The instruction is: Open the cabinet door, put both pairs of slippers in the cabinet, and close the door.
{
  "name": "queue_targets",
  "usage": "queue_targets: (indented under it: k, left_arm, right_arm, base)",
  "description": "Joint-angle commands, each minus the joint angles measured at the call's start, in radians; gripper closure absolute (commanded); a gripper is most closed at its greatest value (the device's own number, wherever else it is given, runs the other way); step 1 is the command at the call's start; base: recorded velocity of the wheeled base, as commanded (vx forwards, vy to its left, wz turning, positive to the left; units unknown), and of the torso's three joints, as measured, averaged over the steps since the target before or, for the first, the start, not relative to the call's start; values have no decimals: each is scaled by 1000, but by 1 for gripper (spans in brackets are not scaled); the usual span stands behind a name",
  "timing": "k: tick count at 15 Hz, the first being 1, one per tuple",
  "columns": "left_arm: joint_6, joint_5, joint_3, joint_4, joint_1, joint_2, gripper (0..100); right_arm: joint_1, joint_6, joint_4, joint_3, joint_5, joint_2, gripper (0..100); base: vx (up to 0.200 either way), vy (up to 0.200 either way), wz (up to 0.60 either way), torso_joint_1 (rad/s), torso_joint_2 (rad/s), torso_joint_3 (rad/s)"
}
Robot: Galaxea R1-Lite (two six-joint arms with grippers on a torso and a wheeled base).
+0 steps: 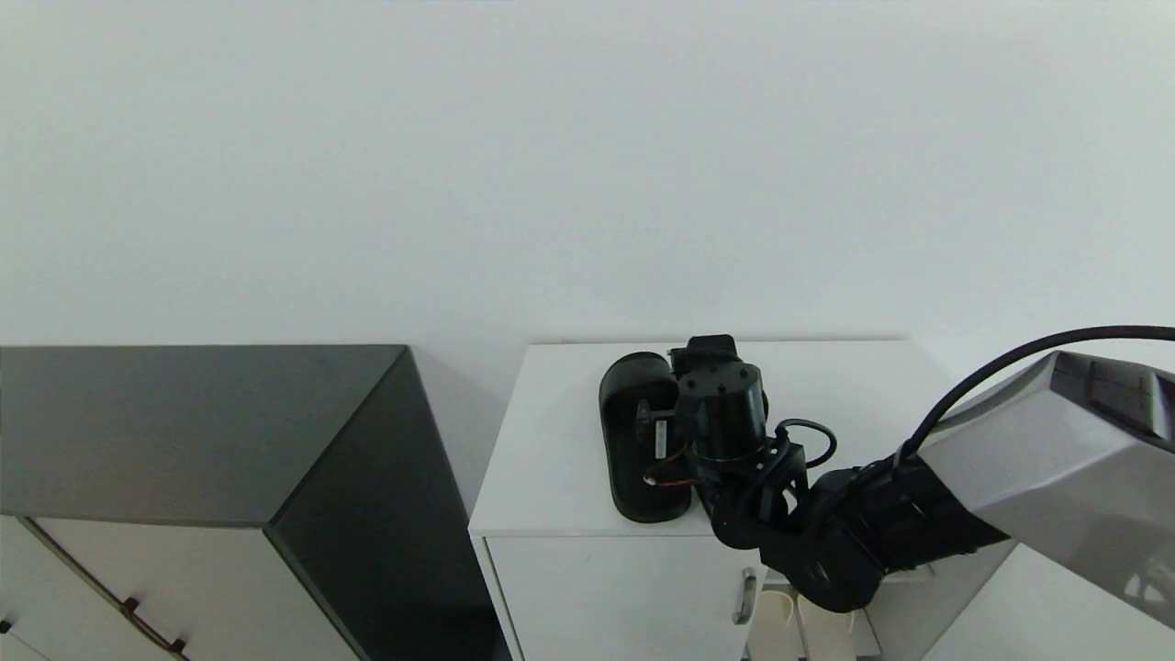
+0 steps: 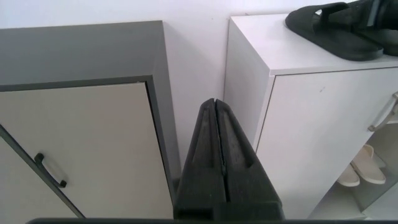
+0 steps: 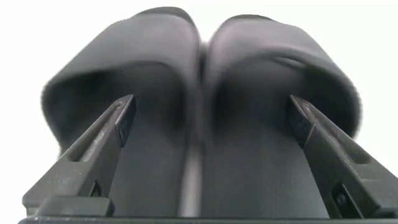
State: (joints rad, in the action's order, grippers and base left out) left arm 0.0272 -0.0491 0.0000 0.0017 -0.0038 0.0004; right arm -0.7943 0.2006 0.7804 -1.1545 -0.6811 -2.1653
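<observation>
Black slippers [image 1: 638,431], a pair lying side by side, rest on top of the white cabinet [image 1: 551,441], which stands against a plain wall. In the head view, the right gripper [image 1: 707,353] sits over the right-hand slipper. Lower down, beside the door handle [image 1: 748,595], the cabinet stands open, with white slippers [image 1: 799,624] inside. A dark-topped cabinet [image 1: 184,422] stands to its left.

In the left wrist view, the left gripper [image 2: 214,102] has its fingers pressed together and holds nothing. It is level with the gap between the two cabinets.

In the right wrist view, the right gripper [image 3: 211,106] is spread wide, with one finger at each outer side of the black pair. Whether the fingers touch the slippers cannot be told.
</observation>
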Motion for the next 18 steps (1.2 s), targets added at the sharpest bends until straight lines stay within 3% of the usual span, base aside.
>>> queue_targets:
  k: [1, 6, 7, 13, 17, 18]
  left_arm:
    - [0, 0, 0, 0, 1, 0, 100]
    - [-3, 0, 0, 0, 1, 0, 100]
    - [-3, 0, 0, 0, 1, 0, 100]
    - [-3, 0, 0, 0, 1, 0, 100]
    - [-3, 2, 0, 0, 1, 0, 100]
    - [-4, 2, 0, 0, 1, 0, 100]
  right_arm:
    - [18, -4, -6, -57, 2, -57, 0]
    - [44, -4, -32, -133, 21, -107, 0]
    - [44, -4, -33, -133, 20, -105, 100]
    - [44, -33, -18, -111, 11, -74, 100]
    - [23, -47, -7, 111, 26, 142, 100]
    - [3, -41, -6, 252, 61, 239, 100]
  base:
    - [0, 0, 0, 0, 0, 0]
    - [0, 0, 0, 0, 0, 0]
    - [0, 0, 0, 0, 0, 0]
    - [0, 0, 0, 0, 0, 0]
    - [0, 0, 0, 0, 0, 0]
    - [0, 0, 0, 0, 0, 0]
